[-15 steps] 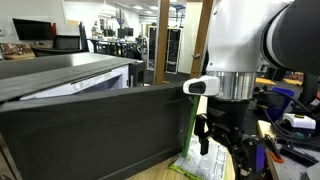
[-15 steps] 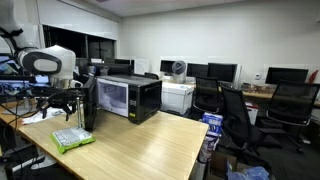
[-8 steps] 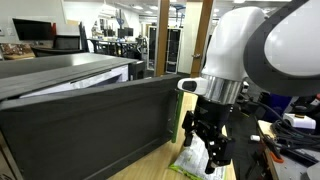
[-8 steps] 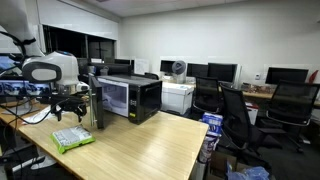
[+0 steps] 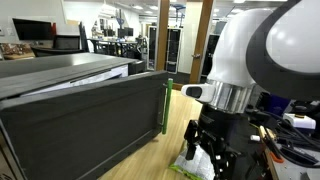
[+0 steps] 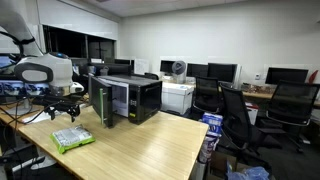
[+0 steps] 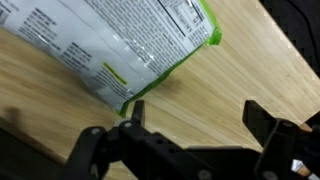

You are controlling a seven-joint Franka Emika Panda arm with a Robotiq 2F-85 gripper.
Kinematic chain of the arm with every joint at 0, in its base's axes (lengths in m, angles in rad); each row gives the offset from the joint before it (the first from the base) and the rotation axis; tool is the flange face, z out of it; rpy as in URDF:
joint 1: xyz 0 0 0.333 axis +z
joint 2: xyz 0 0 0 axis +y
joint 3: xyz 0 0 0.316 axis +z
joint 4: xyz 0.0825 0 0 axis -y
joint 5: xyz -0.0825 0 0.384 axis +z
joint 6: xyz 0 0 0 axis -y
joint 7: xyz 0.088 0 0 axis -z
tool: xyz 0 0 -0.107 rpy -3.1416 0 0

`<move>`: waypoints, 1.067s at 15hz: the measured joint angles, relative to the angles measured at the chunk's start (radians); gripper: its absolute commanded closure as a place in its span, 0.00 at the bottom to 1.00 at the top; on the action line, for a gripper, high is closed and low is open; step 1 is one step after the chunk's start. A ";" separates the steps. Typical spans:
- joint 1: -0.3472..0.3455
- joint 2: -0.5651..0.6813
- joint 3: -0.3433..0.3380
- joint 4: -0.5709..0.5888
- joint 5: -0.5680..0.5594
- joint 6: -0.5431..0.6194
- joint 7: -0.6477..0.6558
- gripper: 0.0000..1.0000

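Wooden counter [image 7: 235,85] below, my gripper [image 7: 195,113] hangs wide open and empty by the green-edged packet [image 7: 110,45]; descending off-centre, I'd shove it or clip the microwave door [image 5: 100,122].

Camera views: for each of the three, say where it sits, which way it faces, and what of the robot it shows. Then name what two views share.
An exterior view: close, at table height beside the microwave, facing the arm and its hand.
An exterior view: close by, just off the table's edge, facing along the table toward the hand and lower part of the arm.
Wrist view: on the wrist, looking down past the open hand at the table.
Shared: the green-edged bag near the hand appears in all three.
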 measured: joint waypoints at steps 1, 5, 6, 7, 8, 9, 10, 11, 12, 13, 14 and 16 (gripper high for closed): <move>0.010 0.004 0.009 0.000 0.029 0.004 -0.013 0.00; 0.052 0.046 0.054 -0.001 0.161 0.053 -0.080 0.00; 0.061 0.061 0.063 -0.001 0.188 0.067 -0.092 0.00; 0.067 0.076 0.071 -0.001 0.212 0.078 -0.103 0.00; 0.075 0.097 0.077 -0.001 0.239 0.092 -0.113 0.00; 0.078 0.111 0.080 -0.001 0.252 0.102 -0.119 0.00; 0.080 0.127 0.082 -0.001 0.265 0.116 -0.122 0.00; 0.080 0.143 0.082 -0.001 0.281 0.137 -0.127 0.00; 0.080 0.156 0.081 -0.001 0.290 0.163 -0.127 0.00; 0.078 0.170 0.076 -0.001 0.294 0.197 -0.127 0.00; 0.073 0.183 0.066 -0.001 0.294 0.230 -0.127 0.00; 0.065 0.210 0.031 -0.001 0.294 0.297 -0.127 0.00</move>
